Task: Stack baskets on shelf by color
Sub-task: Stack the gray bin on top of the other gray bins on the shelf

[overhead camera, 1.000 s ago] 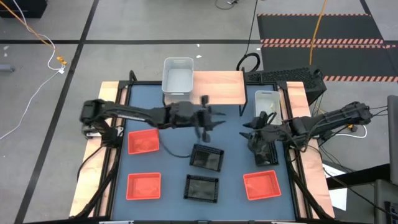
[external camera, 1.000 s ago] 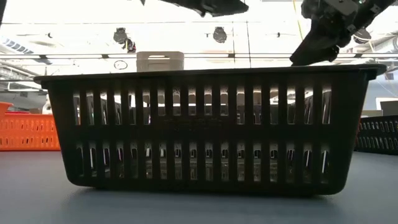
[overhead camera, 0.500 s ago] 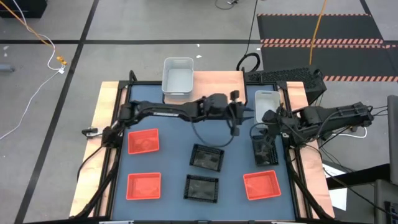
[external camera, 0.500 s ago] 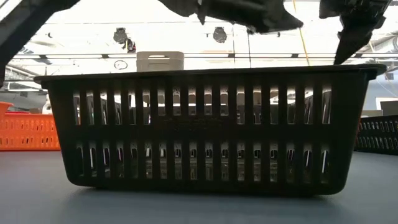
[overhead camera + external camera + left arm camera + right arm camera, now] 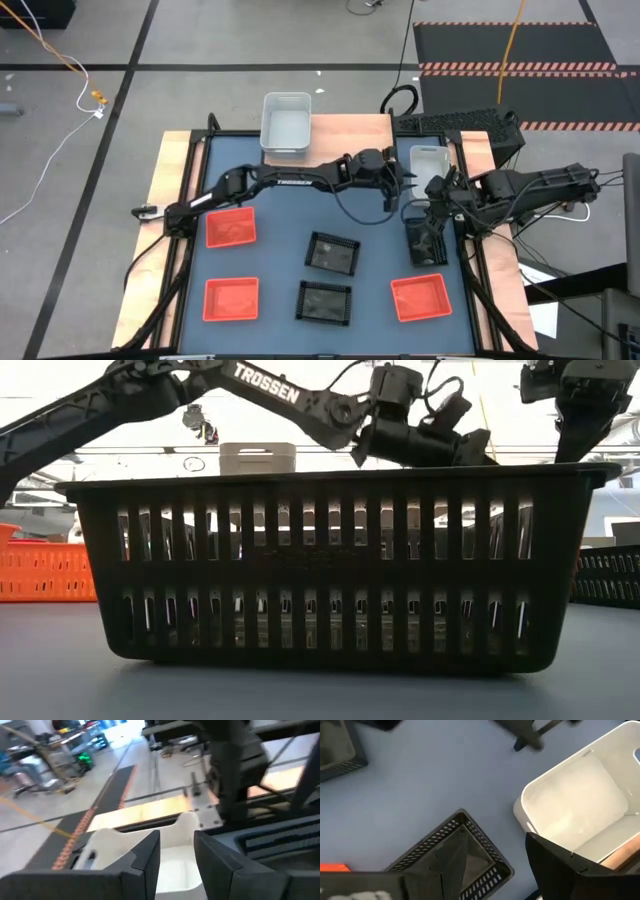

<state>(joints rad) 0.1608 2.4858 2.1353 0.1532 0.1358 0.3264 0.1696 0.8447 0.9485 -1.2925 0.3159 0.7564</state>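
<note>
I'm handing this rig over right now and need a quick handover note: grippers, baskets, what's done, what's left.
Left gripper: open, empty, reaching toward the white basket at the table's right rear.
Right gripper: open, empty, above the black basket on the right.
Shelf: holds a white basket at its left end, nothing else visible on it.
On the mat: three red baskets, two more black baskets.
Done: white on the shelf. Left: the other white, every black and red.
</note>
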